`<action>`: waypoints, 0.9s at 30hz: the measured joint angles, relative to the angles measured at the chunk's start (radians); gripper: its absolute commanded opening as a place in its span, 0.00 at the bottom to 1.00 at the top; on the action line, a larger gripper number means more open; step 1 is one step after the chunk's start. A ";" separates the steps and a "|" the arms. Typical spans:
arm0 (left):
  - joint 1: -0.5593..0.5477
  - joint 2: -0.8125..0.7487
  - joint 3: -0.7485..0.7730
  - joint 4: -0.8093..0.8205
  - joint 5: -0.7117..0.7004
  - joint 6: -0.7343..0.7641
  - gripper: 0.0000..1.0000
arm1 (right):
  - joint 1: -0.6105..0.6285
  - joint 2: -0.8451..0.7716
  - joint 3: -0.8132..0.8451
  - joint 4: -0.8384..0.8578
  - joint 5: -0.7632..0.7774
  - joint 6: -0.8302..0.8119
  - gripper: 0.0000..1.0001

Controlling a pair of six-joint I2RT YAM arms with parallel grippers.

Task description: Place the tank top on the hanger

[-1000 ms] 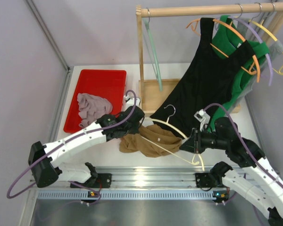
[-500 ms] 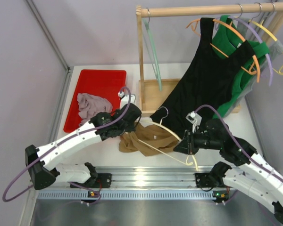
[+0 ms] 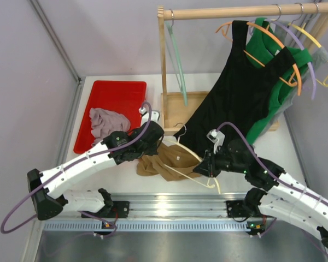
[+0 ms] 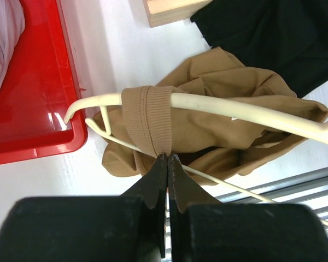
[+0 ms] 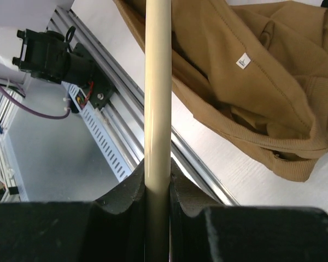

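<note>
Jaws on your left are pinched tight on the tank top's ribbed strap, which is looped over one limb of the hanger, near its tip, so one shoulder looks on. Your right jaws are clenched round the hanger's other limb, bracing it so the pull on the fabric has something to work against. Most of the top lies bunched on the bench under the hanger, between your arms, just in front of the black garment. Second strap isn't over yet, I'd say. Draw this one further inward, or it may slip off.
</note>
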 measured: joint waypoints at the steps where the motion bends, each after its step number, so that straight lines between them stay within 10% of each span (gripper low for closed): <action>1: 0.000 -0.001 0.000 0.000 0.003 0.002 0.00 | 0.004 0.000 -0.011 0.016 0.002 -0.002 0.00; 5: -0.001 -0.008 0.002 0.000 0.005 0.003 0.03 | 0.015 -0.008 -0.048 0.066 0.003 -0.006 0.00; 12: -0.005 -0.014 0.003 -0.003 0.001 0.005 0.39 | 0.029 -0.003 -0.103 0.150 0.008 -0.006 0.00; 27: -0.014 -0.171 -0.150 0.349 0.143 0.097 0.53 | 0.060 0.034 -0.160 0.266 0.046 -0.025 0.00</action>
